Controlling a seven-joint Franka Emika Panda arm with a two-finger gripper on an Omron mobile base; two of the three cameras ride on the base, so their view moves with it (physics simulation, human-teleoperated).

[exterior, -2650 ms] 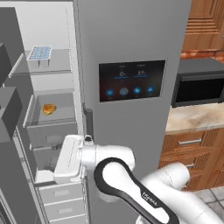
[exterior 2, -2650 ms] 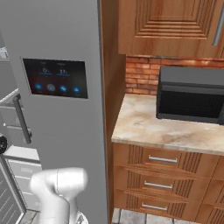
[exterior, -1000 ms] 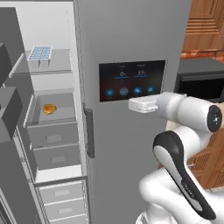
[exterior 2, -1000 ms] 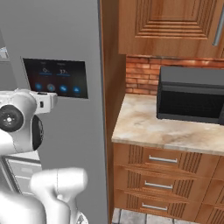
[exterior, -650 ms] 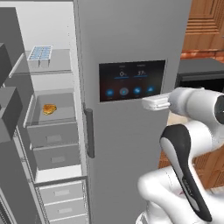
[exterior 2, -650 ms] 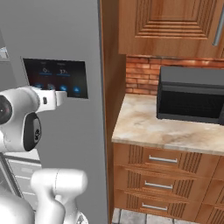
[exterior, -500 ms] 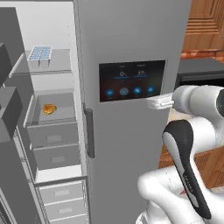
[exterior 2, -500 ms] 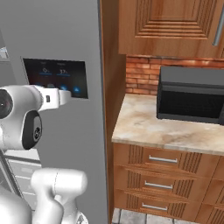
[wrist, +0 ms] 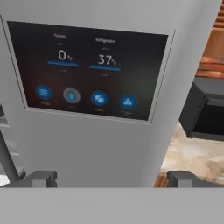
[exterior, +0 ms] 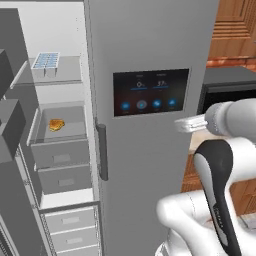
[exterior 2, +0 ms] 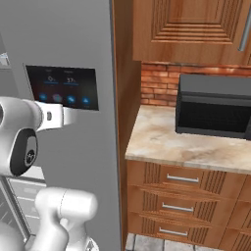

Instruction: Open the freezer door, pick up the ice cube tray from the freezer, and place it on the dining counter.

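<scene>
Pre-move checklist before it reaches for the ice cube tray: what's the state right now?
1. Freezer door swung open: ok.
2. Ice cube tray in sight on the upper freezer shelf: ok.
3. Claw open and empty: ok.
4. Claw aimed at the tray: not ok, the hand view faces the touchscreen panel on the shut door.
5. Space beside the tray free for the fingers: ok.
6. Dining counter ready for placing: cannot tell.

The ice cube tray (exterior: 45,61) sits on the top shelf (exterior: 67,80) in the freezer (exterior: 60,35). A black microwave (exterior 2: 214,105) sits on the beige worktop (exterior 2: 162,142).
</scene>
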